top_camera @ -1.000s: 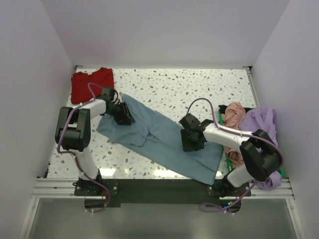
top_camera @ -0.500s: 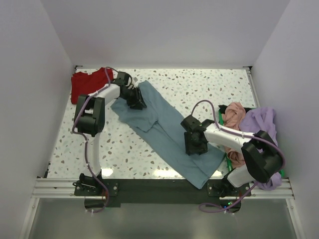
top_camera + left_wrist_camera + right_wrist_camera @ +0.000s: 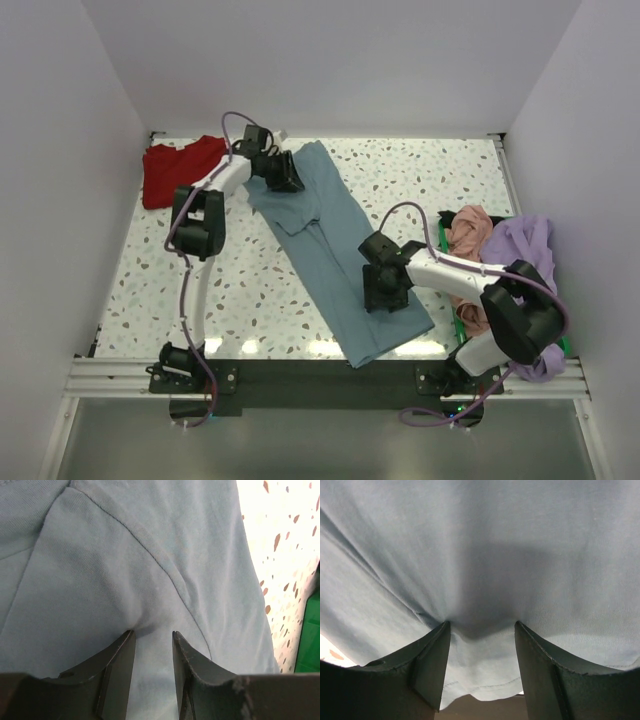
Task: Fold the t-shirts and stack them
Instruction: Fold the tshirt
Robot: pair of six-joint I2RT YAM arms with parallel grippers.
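Note:
A slate-blue t-shirt (image 3: 330, 240) lies stretched in a long band from the far middle of the table to the near edge. My left gripper (image 3: 287, 174) is at its far end, part open and pressing on the cloth; the left wrist view shows the blue t-shirt (image 3: 150, 555) lying under the left gripper's (image 3: 152, 635) parted fingers. My right gripper (image 3: 385, 288) is part open on the shirt's near part, where the blue cloth (image 3: 485, 540) and its hem sit under the right gripper (image 3: 482, 626). A red t-shirt (image 3: 175, 170) lies crumpled at the far left.
A salmon-pink t-shirt (image 3: 468, 230) and a lavender t-shirt (image 3: 525, 245) are heaped in a green bin (image 3: 456, 326) at the right edge. White walls close in the table on three sides. The arm bases stand on the black rail at the near edge.
My left gripper has swung toward the far edge and to the right, carrying the shirt's end with it. The shirt has turned from a flat diagonal to a steeper band. The right gripper has barely moved.

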